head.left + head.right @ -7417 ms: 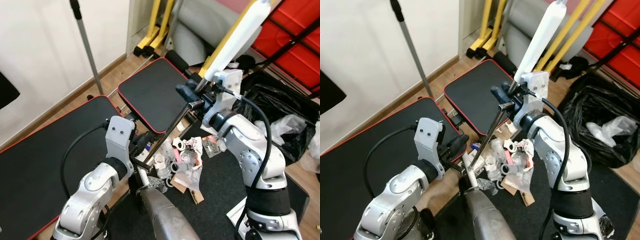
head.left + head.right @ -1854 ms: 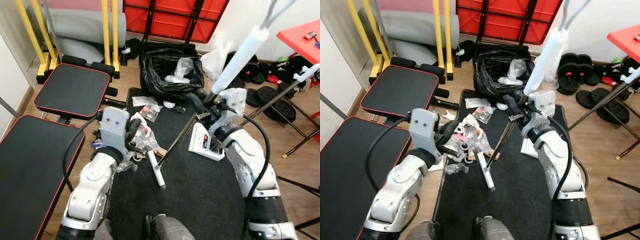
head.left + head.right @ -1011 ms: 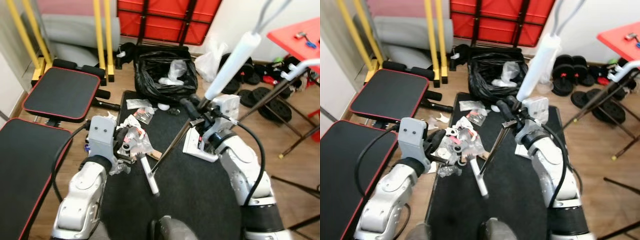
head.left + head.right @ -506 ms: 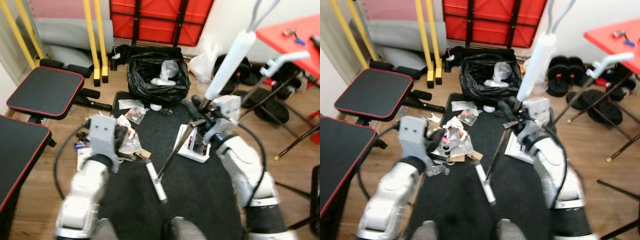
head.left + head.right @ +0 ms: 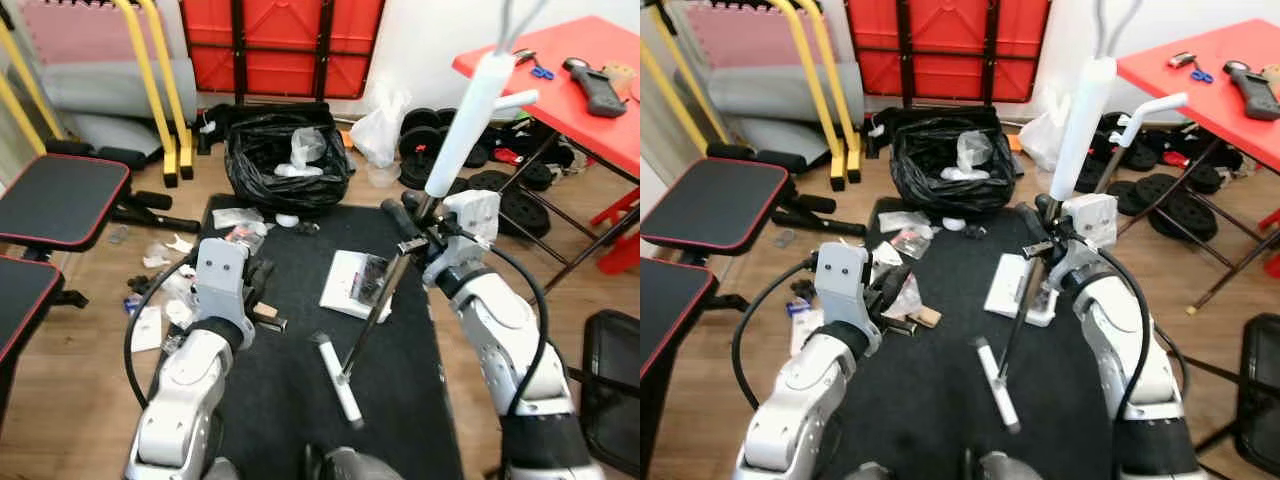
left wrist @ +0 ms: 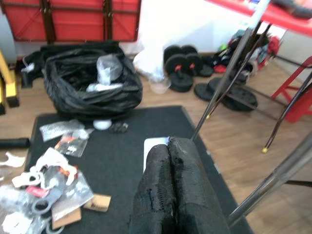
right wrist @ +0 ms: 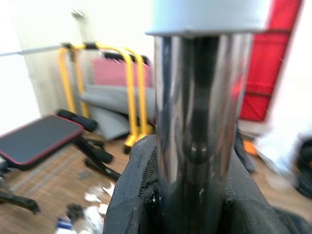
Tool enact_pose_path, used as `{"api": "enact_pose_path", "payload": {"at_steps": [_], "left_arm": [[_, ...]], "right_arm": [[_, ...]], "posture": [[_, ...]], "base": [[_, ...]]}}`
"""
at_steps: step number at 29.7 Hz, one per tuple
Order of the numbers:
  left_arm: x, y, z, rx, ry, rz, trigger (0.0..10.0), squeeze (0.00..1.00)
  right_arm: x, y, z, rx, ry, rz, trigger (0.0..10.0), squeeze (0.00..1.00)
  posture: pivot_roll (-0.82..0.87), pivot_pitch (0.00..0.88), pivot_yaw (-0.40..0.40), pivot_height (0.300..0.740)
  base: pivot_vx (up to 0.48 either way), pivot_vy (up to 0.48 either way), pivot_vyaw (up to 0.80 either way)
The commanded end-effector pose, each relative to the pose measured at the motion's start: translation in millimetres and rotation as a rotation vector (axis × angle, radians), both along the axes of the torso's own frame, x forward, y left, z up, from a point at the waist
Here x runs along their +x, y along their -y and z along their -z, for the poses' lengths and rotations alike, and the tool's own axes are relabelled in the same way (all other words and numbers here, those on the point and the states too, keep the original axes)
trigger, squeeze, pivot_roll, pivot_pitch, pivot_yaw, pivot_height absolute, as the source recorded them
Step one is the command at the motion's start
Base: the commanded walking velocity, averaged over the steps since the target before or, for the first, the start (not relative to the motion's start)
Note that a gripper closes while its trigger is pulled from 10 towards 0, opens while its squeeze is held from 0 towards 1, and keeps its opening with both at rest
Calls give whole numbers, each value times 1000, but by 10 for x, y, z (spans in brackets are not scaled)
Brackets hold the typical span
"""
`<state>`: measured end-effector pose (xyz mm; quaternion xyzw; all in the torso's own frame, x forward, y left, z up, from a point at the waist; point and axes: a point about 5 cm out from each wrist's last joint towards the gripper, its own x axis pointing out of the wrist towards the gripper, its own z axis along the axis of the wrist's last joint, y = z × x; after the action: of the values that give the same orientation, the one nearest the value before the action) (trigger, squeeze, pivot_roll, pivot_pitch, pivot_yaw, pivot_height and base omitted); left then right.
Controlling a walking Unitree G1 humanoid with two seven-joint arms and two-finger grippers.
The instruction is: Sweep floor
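Since the earlier frames the whole view has swung away from the benches, so a red table (image 5: 560,75) now shows at upper right; this is camera motion. The litter (image 5: 902,290) that was bunched against the left tool (image 5: 885,292) is now seen spread at lower left of centre, on the mat (image 5: 290,380) and the wood floor (image 5: 80,370).

The right tool (image 5: 415,222), right of centre, is clamped on the broom pole (image 5: 378,305), which slants down to the white head (image 5: 336,380) resting on the mat at lower centre. The left tool's fingers (image 6: 170,195) are pressed together on nothing.

The step in hand is judged to be mid-sweep. Next, the head should be set behind the litter and drawn toward the black bag (image 5: 285,165) at upper centre, the white packet (image 5: 355,283) being avoided.
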<state>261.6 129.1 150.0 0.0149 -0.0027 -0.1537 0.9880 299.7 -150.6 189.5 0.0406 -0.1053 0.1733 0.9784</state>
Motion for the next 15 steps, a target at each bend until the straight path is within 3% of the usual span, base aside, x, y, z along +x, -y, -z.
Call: {"api": "enact_pose_path", "payload": {"at_steps": [1, 15], "left_arm": [[-22, 18, 19, -12, -16, 18, 10000, 0], [-21, 27, 14, -10, -16, 26, 10000, 0]], "right_arm": [[11, 47, -95, 5, 29, 29, 10000, 0], [38, 71, -132, 16, 38, 63, 10000, 0]], "posture": [[-94, 173, -176, 740], [-96, 177, -176, 740]], "base": [[375, 0, 0], [375, 0, 0]]}}
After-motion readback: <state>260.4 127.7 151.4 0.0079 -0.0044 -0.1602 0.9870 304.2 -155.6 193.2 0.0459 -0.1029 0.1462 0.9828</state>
